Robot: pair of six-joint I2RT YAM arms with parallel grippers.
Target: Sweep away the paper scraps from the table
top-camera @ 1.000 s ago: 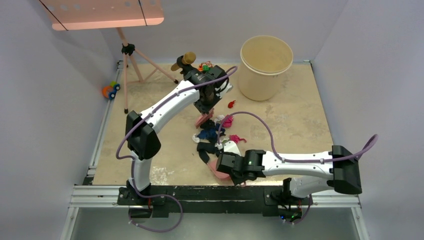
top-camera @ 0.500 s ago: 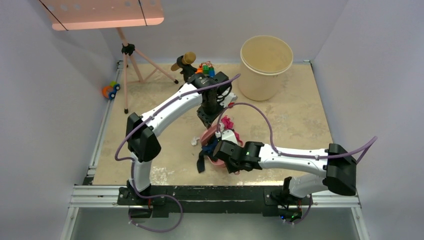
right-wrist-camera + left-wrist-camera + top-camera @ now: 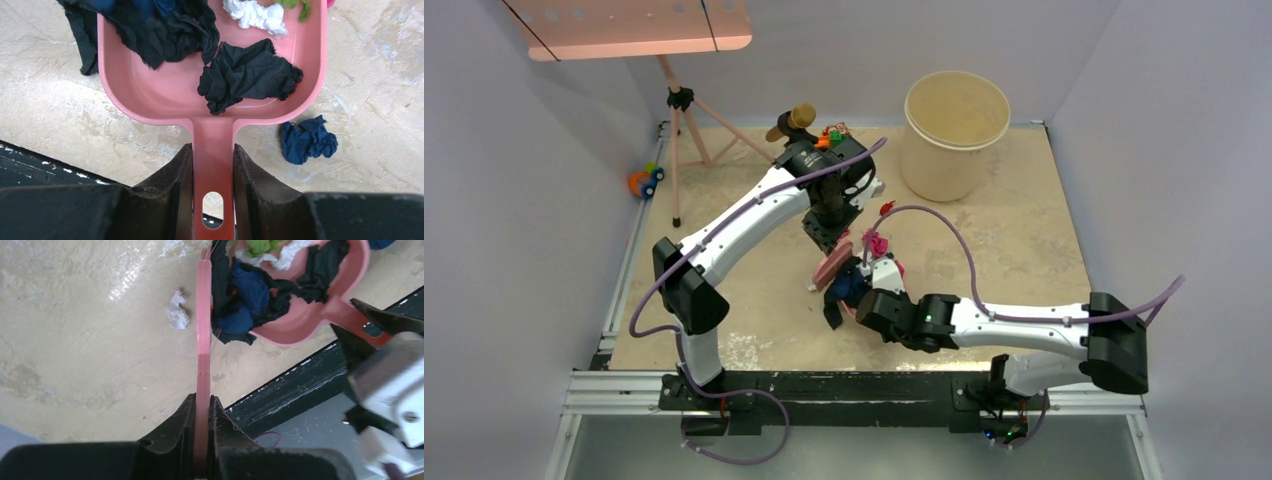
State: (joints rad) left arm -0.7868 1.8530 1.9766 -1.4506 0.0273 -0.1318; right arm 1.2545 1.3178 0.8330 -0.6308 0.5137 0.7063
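pink brush [image 3: 203, 330] pinched in closed left end effector [image 3: 202, 407], dustpan [image 3: 150, 97] handle clamped by right end effector [image 3: 213, 167], paper scraps [image 3: 247, 75] inside

Left arm [image 3: 744, 215] reaches far out, wrist folded back, left gripper [image 3: 203, 401] pinched on the brush [image 3: 203, 330]. Right arm [image 3: 1024, 325] low, stretched leftward, right gripper [image 3: 213, 151] clamping the dustpan handle [image 3: 213, 130].

One table [image 3: 1024, 230] is seen, with one pink dustpan [image 3: 165, 95], one pink brush [image 3: 203, 340], one beige bucket [image 3: 944, 170] and one tripod [image 3: 681, 100]. Of the paper scraps [image 3: 247, 82], at least four are counted in the dustpan. One blue scrap [image 3: 308, 140] and one white scrap [image 3: 177, 311] lie apart on the table.
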